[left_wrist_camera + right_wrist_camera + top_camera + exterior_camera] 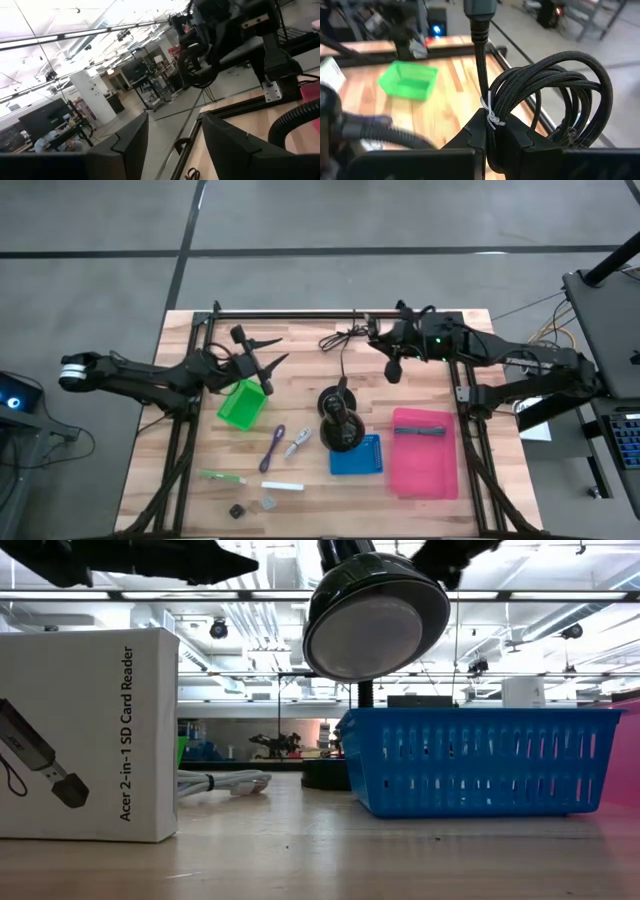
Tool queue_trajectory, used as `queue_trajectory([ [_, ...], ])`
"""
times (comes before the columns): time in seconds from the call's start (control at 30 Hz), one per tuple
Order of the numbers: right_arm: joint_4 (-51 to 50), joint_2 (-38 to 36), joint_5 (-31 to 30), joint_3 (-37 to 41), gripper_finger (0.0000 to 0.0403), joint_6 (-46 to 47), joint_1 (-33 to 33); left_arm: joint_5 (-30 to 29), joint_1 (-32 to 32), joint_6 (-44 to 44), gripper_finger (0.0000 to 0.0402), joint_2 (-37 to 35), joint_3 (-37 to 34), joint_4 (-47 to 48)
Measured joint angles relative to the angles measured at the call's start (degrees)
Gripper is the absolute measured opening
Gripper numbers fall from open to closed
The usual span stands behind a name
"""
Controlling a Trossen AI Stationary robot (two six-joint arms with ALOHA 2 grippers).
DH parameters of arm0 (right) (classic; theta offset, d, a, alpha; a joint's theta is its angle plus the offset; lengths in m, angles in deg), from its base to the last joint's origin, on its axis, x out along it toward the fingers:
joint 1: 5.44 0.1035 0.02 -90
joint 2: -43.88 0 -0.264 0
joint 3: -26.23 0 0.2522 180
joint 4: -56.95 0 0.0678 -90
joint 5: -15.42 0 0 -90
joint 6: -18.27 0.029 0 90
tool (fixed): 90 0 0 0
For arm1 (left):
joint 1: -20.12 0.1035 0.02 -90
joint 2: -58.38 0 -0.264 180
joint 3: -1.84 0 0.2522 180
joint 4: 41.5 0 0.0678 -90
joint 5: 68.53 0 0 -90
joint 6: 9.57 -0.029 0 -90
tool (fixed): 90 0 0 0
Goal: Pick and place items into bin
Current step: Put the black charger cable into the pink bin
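Standing mid-table, black stand [340,423], blue basket [357,455] beside, pink bin [424,455] near

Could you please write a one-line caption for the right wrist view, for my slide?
Right hand shut on a coiled black braided cable, held above the wooden table with a green mesh basket beyond.

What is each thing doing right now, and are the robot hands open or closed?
Left hand: open, empty, above the green bin.
Right hand: shut on the black cable coil, lifted off the table.
Green bin: upright, looks empty.
Blue bin: upright on the table.
Pink bin: holds a dark item.
Purple tool: lying on the table.
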Motion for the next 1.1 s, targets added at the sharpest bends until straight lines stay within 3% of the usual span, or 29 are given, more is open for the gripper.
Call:
queue_trajectory([
  [0.13,-3.18,-3.97,-3.89,1.42,0.0019,2.57,1.55,0.0,-0.04,0.06,0.0172,-1.83,-0.92,0.13],
  [0.37,-11.29,-8.32,-4.07,4.34,0.0019,10.61,4.27,0.02,0.0,0.15,0.0172,-1.34,-1.08,0.22],
  [1.1,-25.82,-8.39,-5.1,7.26,0.002,32.38,16.8,-0.07,0.0,0.06,0.0172,-0.13,-1.12,-2.1],
])
